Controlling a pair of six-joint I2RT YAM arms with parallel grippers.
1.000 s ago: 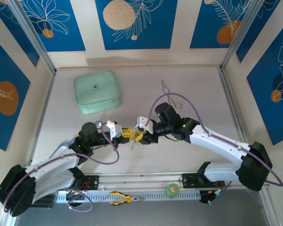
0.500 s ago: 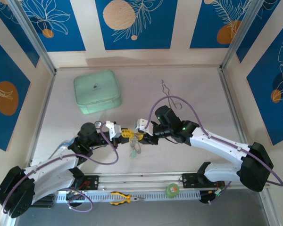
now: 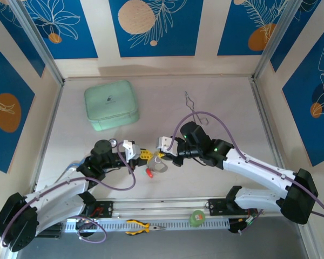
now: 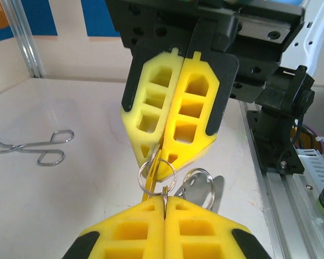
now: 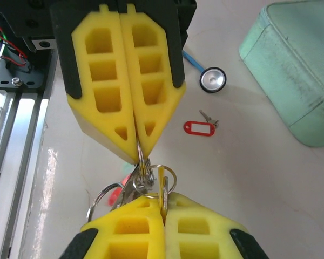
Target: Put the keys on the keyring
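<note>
In the top view my left gripper [image 3: 144, 154] and right gripper [image 3: 163, 155] meet tip to tip over the middle of the table. The left gripper [image 4: 164, 202] is shut on the thin metal edge of the keyring [image 4: 217, 187], whose grey flat body hangs below. The right gripper [image 5: 163, 202] is shut on a yellow-tagged key [image 5: 162, 186] and its split ring [image 4: 157, 174]. Red and pale green tags [image 5: 110, 192] dangle under the bunch. Another red-tagged key [image 5: 198, 128] lies loose on the table.
A mint green case [image 3: 112, 104] stands at the back left. Thin silver tongs [image 3: 191, 102] lie behind the right arm. A small round disc with a blue handle [image 5: 212, 80] lies by the left arm. Yellow-handled pliers [image 3: 143, 226] and a green roll [image 3: 197, 217] rest on the front rail.
My right gripper has shut on the yellow tag and its ring. The hanging bunch has swung, and a red tag now shows below it. The left gripper has barely moved.
</note>
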